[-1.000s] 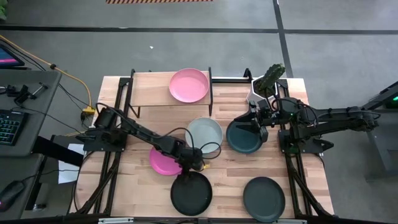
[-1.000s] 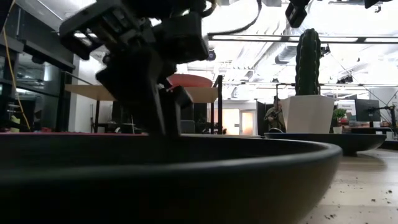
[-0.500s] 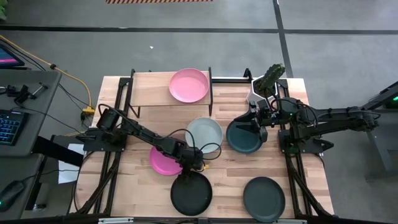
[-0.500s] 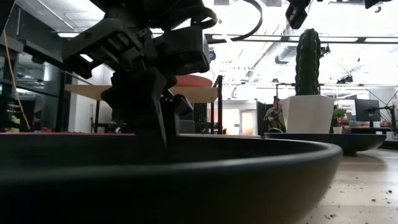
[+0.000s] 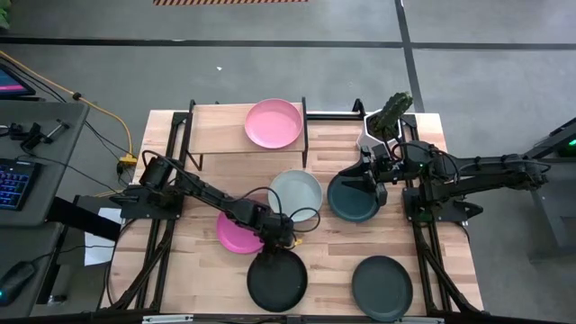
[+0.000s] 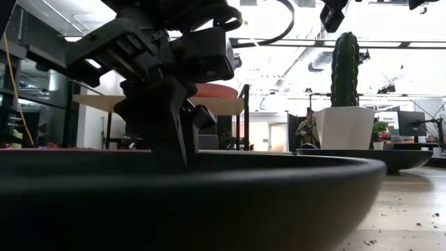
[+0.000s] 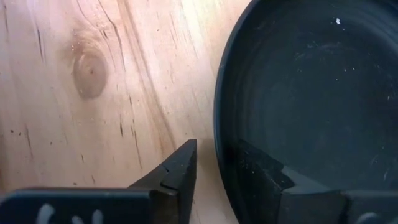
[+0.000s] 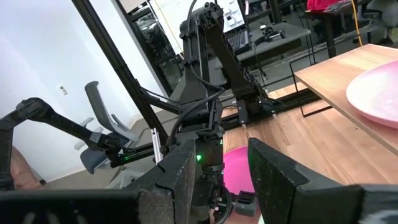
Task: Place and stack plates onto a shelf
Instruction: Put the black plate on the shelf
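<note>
Wood bench (image 5: 202, 270): left pincer (image 7: 214, 171) straddles black plate (image 5: 277, 279) rim, not clamped yet, for shelf (image 5: 220, 129); right pincer (image 8: 221, 171) open, waiting above teal plate (image 5: 353, 200).

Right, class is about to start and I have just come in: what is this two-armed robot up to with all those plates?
It is stacking plates on the shelf, where the light pink plate already sits. The left tool straddles the rim of the black plate at the table's front, one finger inside and one outside, with a gap showing. The right tool waits at the dark teal plate. Three other plates lie on the table too.
</note>
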